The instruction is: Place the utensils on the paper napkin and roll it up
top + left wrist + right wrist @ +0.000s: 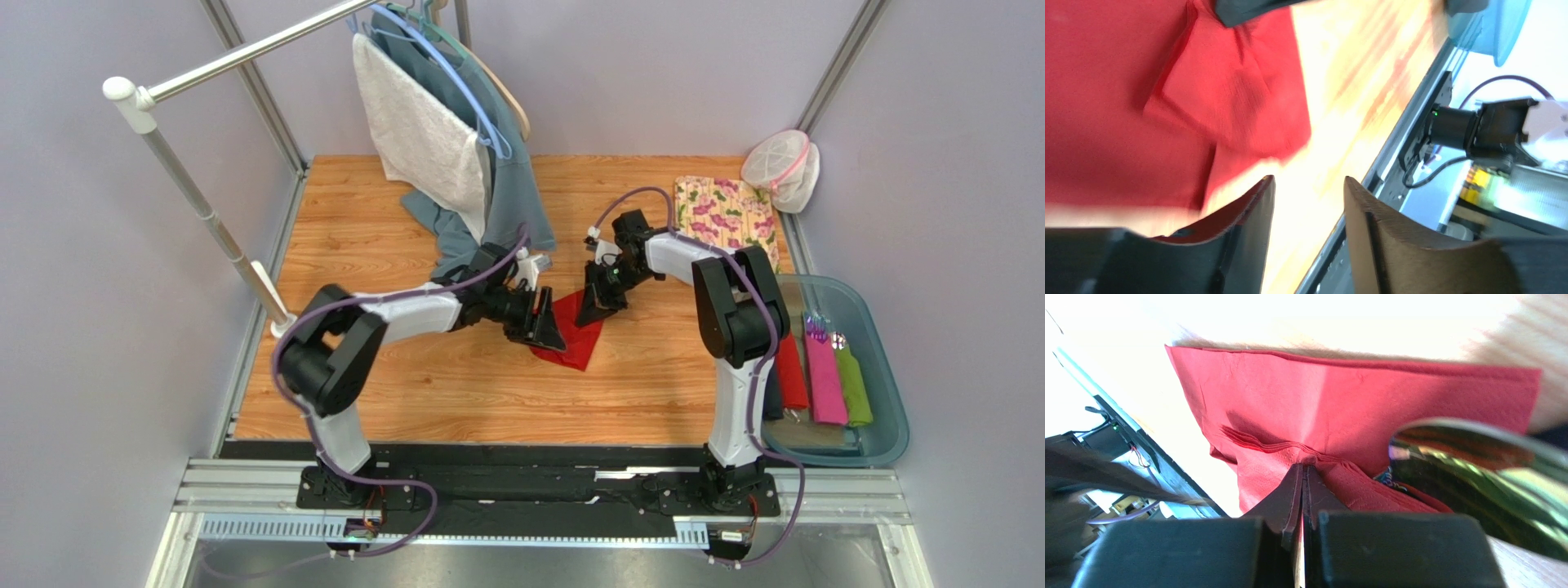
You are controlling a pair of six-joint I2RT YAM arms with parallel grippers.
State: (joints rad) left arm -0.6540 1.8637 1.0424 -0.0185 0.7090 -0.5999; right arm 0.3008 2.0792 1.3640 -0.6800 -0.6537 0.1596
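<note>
Red paper napkin (574,347) sits mid-table (405,380), partly bunched. Right gripper (1303,471) is pressed together, pinching a napkin fold, shiny spoon (1475,478) just beside. Left gripper (1309,181) is spread over the table, nothing in it.

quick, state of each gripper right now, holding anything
left gripper: open, holding nothing
right gripper: shut, pinching a fold of the paper napkin
</note>
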